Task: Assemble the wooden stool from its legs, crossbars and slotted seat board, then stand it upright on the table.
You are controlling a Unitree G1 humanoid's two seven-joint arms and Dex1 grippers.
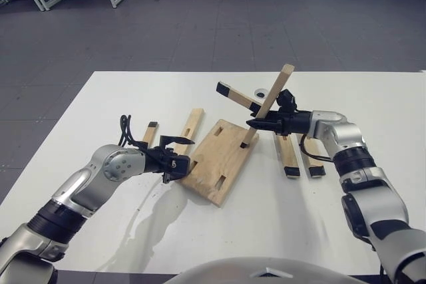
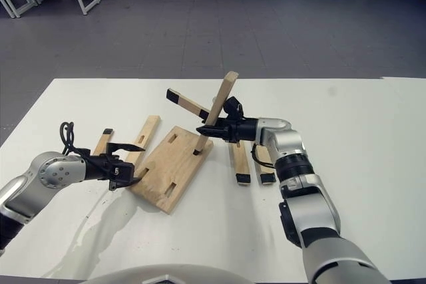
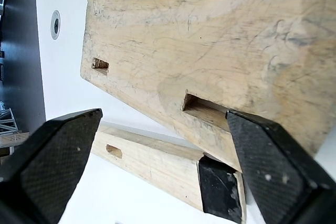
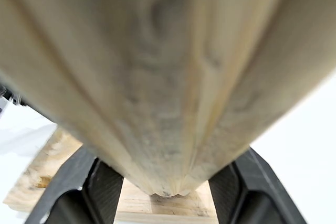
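1. Left gripper (image 1: 177, 159): lower left of the head view. Fingers are apart and straddle the near left edge of the seat board. Whether they touch the wood cannot be told.

2. Seat board (image 1: 216, 161): centre of the frame, on the white table (image 1: 373, 98), set at a diagonal. Rectangular slots show in its upper face.

3. Loose legs, left pair (image 1: 192, 124): flat on the table just beside the board's left edge. In the left wrist view, one of them (image 3: 157, 161) has a black-capped end close under the board's edge.

4. Loose legs, right pair (image 1: 288, 154): flat on the table right of the board, side by side, black caps toward the viewer.

5. Right gripper (image 1: 256, 124): right of centre, clamped on the held leg (image 1: 271, 98). The leg leans toward the upper right, and its lower end sits at the board's far slot.

6. Black-tipped bar (image 1: 236, 96): behind the held leg and crossing it. Whether the two are joined cannot be told.

7. Round hole (image 1: 261, 91): in the table, upper centre.

Hazards (judged): the leg meets the slot at a slant, so pressing may jam it or lever the board up. With the left fingers not closed, the board could slide or tip. The crossing bar could snag.
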